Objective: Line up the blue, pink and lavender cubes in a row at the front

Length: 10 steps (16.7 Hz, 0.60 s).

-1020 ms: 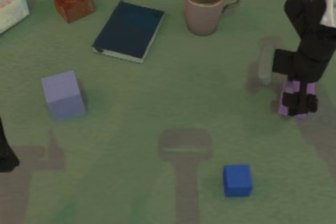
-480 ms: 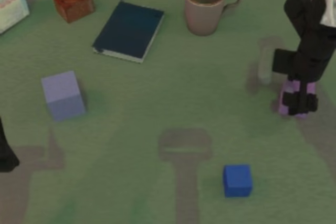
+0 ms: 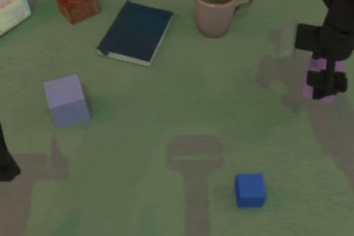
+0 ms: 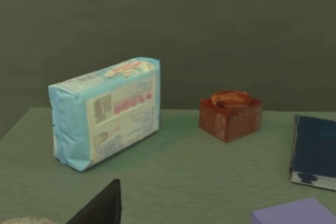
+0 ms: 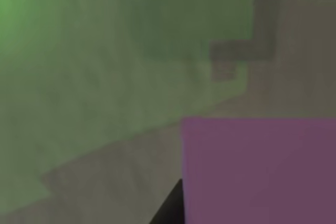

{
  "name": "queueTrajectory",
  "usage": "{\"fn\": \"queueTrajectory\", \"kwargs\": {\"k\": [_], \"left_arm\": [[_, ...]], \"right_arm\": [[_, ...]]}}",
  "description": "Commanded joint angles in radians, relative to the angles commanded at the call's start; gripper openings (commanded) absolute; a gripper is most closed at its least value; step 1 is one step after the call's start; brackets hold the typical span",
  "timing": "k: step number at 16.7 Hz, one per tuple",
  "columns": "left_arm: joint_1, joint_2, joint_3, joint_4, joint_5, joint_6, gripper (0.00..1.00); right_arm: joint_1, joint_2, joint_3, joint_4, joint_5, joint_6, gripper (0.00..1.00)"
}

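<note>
My right gripper [image 3: 326, 84] hangs near the table's right edge, shut on the pink cube [image 3: 316, 67] and holding it off the cloth. In the right wrist view the pink cube [image 5: 262, 171] fills the space beside one dark finger [image 5: 170, 211], with its shadow on the table below. The small blue cube [image 3: 250, 190] sits at the front, right of centre. The large lavender cube [image 3: 66, 100] rests at mid-left, and its corner [image 4: 299, 212] shows in the left wrist view. My left gripper [image 3: 5, 164] is parked at the left edge, open and holding nothing.
Along the back stand a light-blue packet [image 3: 12, 4], a reddish-orange box [image 3: 77, 3], a dark-navy book [image 3: 135, 31] and a mug [image 3: 217, 6]. Green cloth [image 3: 166, 109] covers the table.
My right gripper has risen with the pink cube and shifted toward the back right. The cube's shadow has drawn away from it. The blue and lavender cubes have not moved.
</note>
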Motion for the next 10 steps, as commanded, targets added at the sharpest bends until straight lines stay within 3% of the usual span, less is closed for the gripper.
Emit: {"fn": "queueTrajectory", "kwargs": {"k": [6, 10], "left_arm": [[0.0, 0.0, 0.0, 0.0, 0.0, 0.0, 1.0], [0.0, 0.0, 0.0, 0.0, 0.0, 0.0, 1.0]], "right_arm": [[0.01, -0.003, -0.003, -0.002, 0.0, 0.01, 0.0], [0.157, -0.045, -0.047, 0.001, -0.002, 0.094, 0.0]]}}
